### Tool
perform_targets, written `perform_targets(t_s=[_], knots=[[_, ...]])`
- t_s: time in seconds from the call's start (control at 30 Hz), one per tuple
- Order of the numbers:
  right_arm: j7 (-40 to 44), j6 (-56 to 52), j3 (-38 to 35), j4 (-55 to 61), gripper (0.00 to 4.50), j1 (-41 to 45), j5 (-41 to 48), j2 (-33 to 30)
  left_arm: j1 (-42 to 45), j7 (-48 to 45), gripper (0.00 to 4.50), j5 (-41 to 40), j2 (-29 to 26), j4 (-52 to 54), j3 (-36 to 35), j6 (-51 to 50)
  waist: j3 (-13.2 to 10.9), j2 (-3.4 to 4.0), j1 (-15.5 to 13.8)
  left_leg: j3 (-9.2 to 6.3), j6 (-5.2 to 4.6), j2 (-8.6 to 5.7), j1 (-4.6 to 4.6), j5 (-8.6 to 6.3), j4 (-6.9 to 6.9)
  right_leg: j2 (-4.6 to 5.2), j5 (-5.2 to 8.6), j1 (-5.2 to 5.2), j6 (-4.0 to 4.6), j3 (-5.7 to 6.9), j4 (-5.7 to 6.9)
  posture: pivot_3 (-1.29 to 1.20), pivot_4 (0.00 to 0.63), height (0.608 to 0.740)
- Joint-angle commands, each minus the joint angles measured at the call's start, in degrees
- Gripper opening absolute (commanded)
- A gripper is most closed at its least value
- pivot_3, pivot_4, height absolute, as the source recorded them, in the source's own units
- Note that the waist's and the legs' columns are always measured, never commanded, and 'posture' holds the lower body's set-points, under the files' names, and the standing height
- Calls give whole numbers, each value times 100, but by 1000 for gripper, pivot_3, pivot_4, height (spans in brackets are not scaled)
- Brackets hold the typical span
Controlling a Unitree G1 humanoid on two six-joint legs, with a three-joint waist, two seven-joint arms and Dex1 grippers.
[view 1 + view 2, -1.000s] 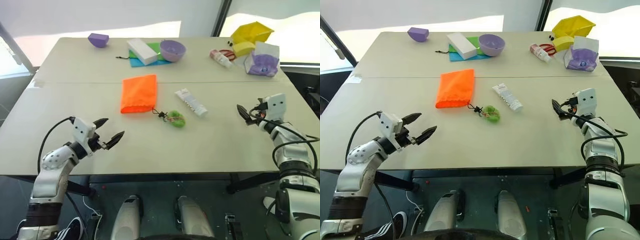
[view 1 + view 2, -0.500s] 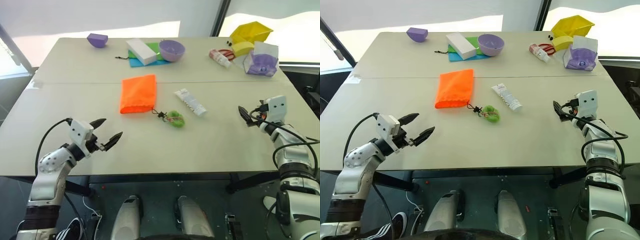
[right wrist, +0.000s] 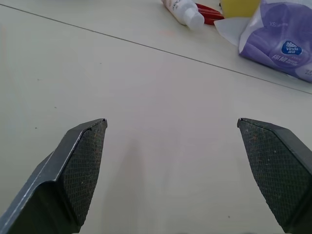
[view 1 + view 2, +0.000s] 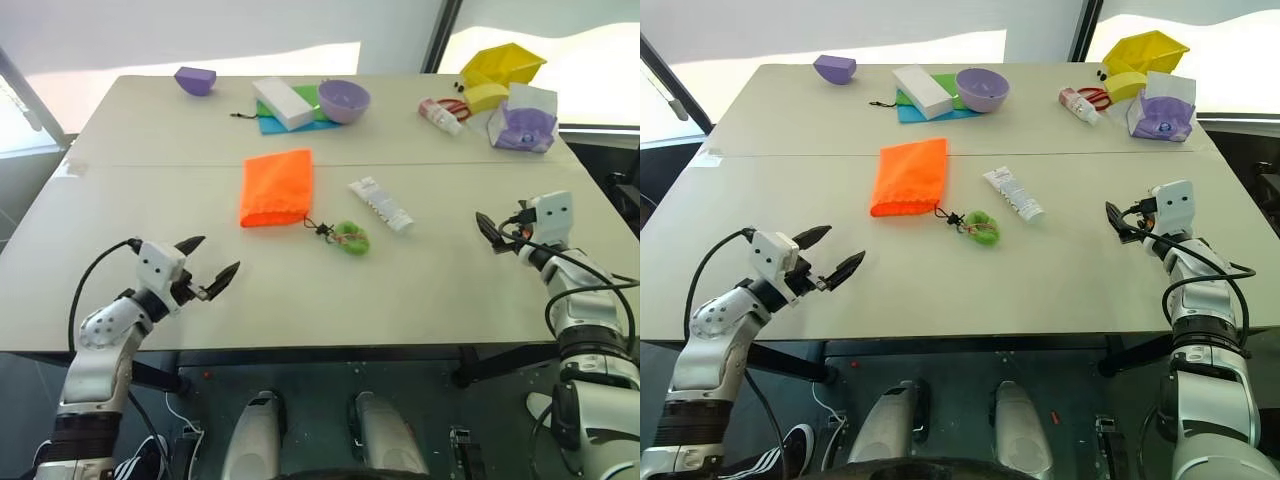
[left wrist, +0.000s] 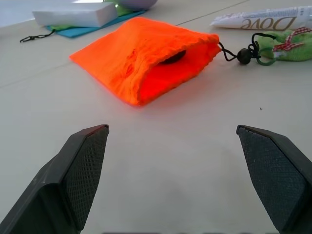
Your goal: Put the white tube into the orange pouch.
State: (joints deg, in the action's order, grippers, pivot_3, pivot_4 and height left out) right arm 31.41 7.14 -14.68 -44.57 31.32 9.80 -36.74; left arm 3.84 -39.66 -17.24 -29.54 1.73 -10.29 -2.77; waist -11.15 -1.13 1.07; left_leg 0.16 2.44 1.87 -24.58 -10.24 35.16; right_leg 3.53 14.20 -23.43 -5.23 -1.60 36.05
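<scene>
- Count on the bench: one orange pouch, one white tube, one green tassel on the pouch's dark cord.
- Far edge: two purple bowls, one white block on a blue-green cloth, one smaller tube with red markings, one yellow bin, one purple tissue pack.
- The white tube lies flat just right of the orange pouch, apart from it; the tassel lies between them, nearer me.
- My left end effector hovers low over the near left bench, level, aimed toward the pouch; fingers wide apart, empty.
- My right end effector sits level over the right bench, well apart from the tube; fingers spread, empty.
- Versus a second ago: left end effector drifted slightly left; right unchanged; pouch and tube unmoved.
</scene>
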Motion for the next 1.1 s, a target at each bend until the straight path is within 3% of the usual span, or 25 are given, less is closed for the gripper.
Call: perform_targets(t_s=[0.03, 0.1, 0.2, 0.4, 0.8, 1.1], knots=[[97, 73, -55, 297, 4478, 43, 97, -18, 104, 66, 4500, 136, -20, 14, -5, 239, 0, 0, 1, 0, 0, 0, 0, 0, 0, 0, 0, 0, 0, 0, 0, 0, 150, 740], [357, -1, -8, 669, 4478, -84, 236, 50, 224, 175, 4500, 283, -11, -57, 13, 351, 0, 0, -1, 0, 0, 0, 0, 0, 0, 0, 0, 0, 0, 0, 0, 0, 150, 740], [1628, -908, 439, 2989, 4478, -801, 1402, 341, 874, 819, 4500, 1084, 83, -500, 276, 736, 0, 0, -36, -4, 0, 1, -1, 0, -6, -3, 1, -1, -1, 1, 1, 0, 150, 740], [1655, -1500, 1249, 4946, 4478, -1430, 1339, 629, 1474, 1170, 4500, 1606, 340, -1391, 660, 1270, 4, 6, -27, -14, 1, 4, 7, 0, 0, -13, 1, 7, -6, 6, 7, 0, 150, 740], [1139, -1601, 1860, 5515, 4478, -1636, 819, 1130, 2467, 1893, 4500, 2280, 706, -2698, 1099, 1624, 4, 4, -56, -12, 2, 2, 2, -1, -2, -8, 0, 4, -4, 10, 1, 0, 150, 740], [984, -1457, 1843, 5410, 4478, -1678, 657, 1229, 2986, 2579, 4500, 2611, 985, -3437, 1209, 1690, 3, 3, -39, -17, 1, 2, 4, -1, -1, -16, 0, 4, -6, 11, 6, 0, 150, 740]])
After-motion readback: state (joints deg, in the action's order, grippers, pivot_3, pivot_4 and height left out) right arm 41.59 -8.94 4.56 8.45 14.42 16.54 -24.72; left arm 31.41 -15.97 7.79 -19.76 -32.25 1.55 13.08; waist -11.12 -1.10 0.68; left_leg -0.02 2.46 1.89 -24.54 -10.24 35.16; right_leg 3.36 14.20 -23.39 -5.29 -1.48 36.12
